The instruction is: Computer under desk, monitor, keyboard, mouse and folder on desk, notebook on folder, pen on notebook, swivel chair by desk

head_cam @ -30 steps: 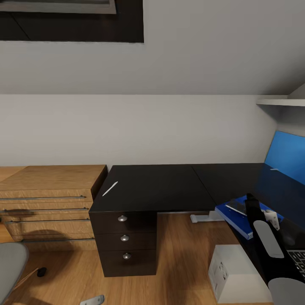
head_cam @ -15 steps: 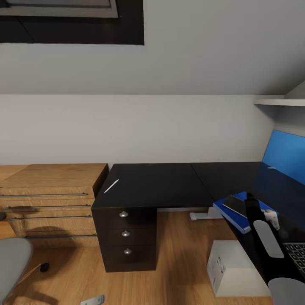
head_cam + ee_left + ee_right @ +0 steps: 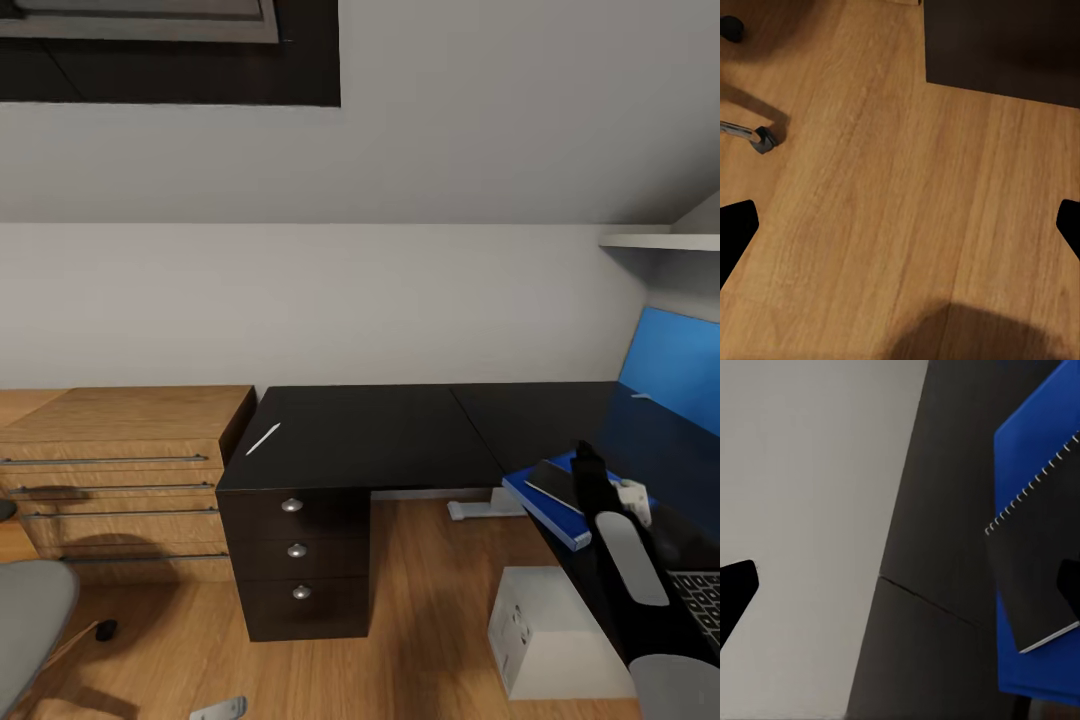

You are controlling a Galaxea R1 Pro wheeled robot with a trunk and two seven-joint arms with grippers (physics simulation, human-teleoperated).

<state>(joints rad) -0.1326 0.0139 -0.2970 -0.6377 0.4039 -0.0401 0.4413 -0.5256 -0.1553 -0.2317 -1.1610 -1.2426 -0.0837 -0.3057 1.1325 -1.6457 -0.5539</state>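
The pen (image 3: 263, 440) lies on the left corner of the black desk (image 3: 380, 435). On the desk's right wing the blue folder (image 3: 541, 503) carries the dark notebook (image 3: 553, 483), seen closer as notebook (image 3: 1042, 570) on folder (image 3: 1035, 442). My right arm (image 3: 620, 545) reaches over them; the right gripper (image 3: 904, 585) is open, holding nothing. A keyboard (image 3: 702, 595) corner shows at the right edge. The white computer (image 3: 545, 630) stands on the floor under the desk. The swivel chair's grey seat (image 3: 30, 615) is at lower left. My left gripper (image 3: 900, 229) hangs open over the floor.
A light wood drawer unit (image 3: 120, 470) stands against the desk's left side. The desk's black drawers (image 3: 295, 560) face me. A blue back panel (image 3: 680, 375) and a white shelf (image 3: 660, 242) are at right. A chair caster (image 3: 761, 139) rests on the wood floor.
The view shifted slightly a second ago. The notebook, tilted then, now lies flat on the folder. My right arm has swung a little to the left.
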